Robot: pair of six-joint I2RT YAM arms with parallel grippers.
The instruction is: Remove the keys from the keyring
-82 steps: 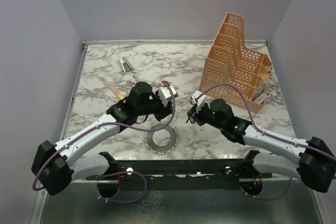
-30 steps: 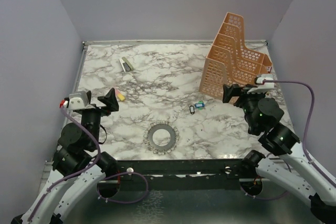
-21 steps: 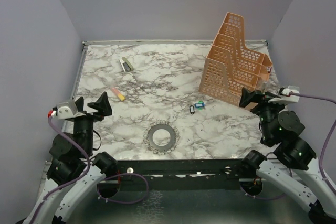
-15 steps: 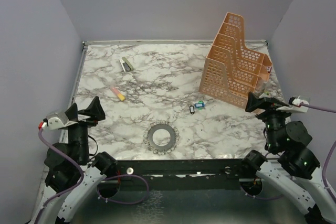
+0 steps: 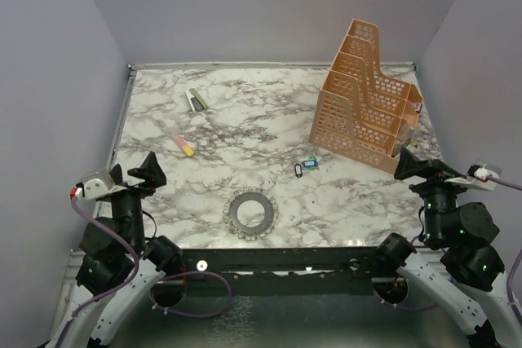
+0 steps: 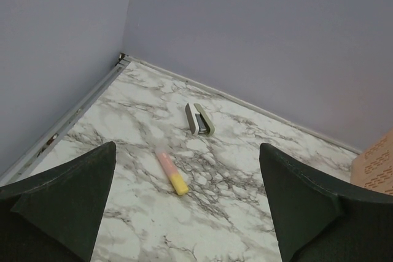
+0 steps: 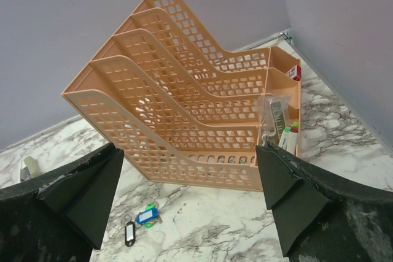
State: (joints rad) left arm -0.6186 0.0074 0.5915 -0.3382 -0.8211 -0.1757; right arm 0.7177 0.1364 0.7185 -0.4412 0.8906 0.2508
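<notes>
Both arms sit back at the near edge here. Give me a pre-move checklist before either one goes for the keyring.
1. Left gripper open, empty: ok.
2. Right gripper open, empty: ok.
3. Keyring flat on the table, nothing over it in the top view: ok.
4. Keys off the ring: cannot tell; a black tag and a blue one lie by the file rack.
5. Keyring in a wrist view: ok; left sees the highlighter and stapler, right the orange file rack and the tags.
6. How the keys attach: cannot tell, too small.
</notes>
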